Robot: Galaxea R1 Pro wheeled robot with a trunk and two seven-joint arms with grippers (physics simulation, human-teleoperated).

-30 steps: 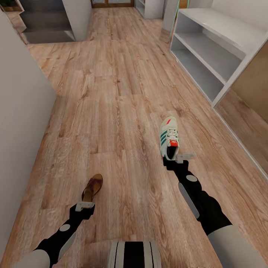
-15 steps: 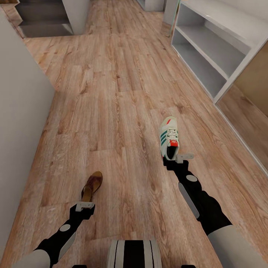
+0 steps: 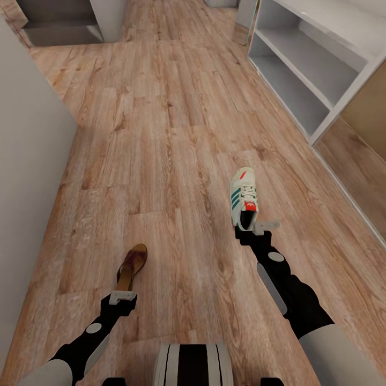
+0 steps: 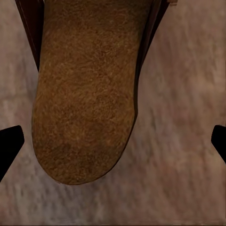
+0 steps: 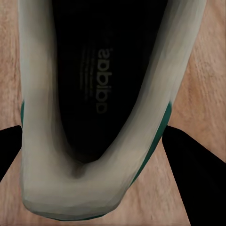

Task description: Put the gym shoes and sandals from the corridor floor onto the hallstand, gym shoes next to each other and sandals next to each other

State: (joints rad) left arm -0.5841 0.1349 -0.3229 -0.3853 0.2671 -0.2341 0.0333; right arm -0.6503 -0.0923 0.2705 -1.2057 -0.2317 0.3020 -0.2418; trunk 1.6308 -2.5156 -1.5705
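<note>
Nearest, the left gripper is at the heel of a brown sandal above the corridor floor; in the left wrist view the sandal's footbed lies between widely parted fingertips, neither touching it. Farther on, the right gripper is clenched on the heel of a gym shoe, toe pointing away. Beyond, at the floor's right edge, stands the hallstand.

Black arms w/ grey oval panels, white upper sleeves, striped b/w trunk.
</note>
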